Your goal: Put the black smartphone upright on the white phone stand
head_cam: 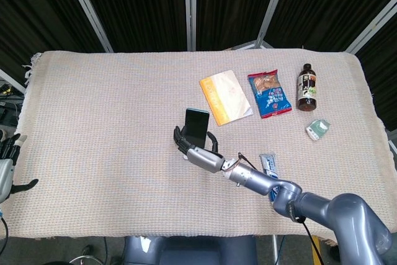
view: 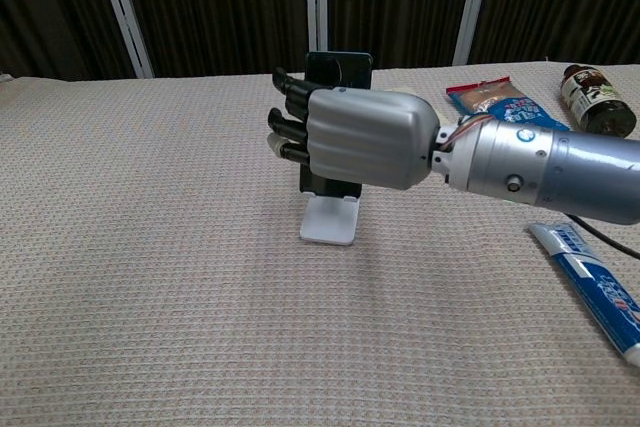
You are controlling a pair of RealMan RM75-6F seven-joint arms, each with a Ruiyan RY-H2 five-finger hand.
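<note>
Head view shows the left hand (head_cam: 7,167) at the far left edge, off the side of the cloth-covered table (head_cam: 105,116), its fingers spread and holding nothing. Toward the middle of the cloth, the black smartphone (head_cam: 196,126) stands upright, and the right hand (head_cam: 197,151) is wrapped around its lower part from the near side, dark fingers (head_cam: 179,137) curled at the phone's left edge; the grip is loosening. Chest view has the same right hand (view: 358,137) in front of the phone (view: 338,65), hiding most of it; the phone's bottom appears to meet the white phone stand (view: 330,221), whose flat base lies on the cloth just below the hand, though the hand hides how it is seated. Right of and beyond the phone lies a yellow booklet (head_cam: 225,97), then a blue snack packet (head_cam: 270,93), both flat on the cloth. Nearer, beside the right forearm, a toothpaste tube (view: 590,291) lies flat. Farther right a dark bottle (head_cam: 307,87) lies on its side at the far side, and a small green-and-white packet (head_cam: 318,129) lies near the right edge, well apart from the phone.
</note>
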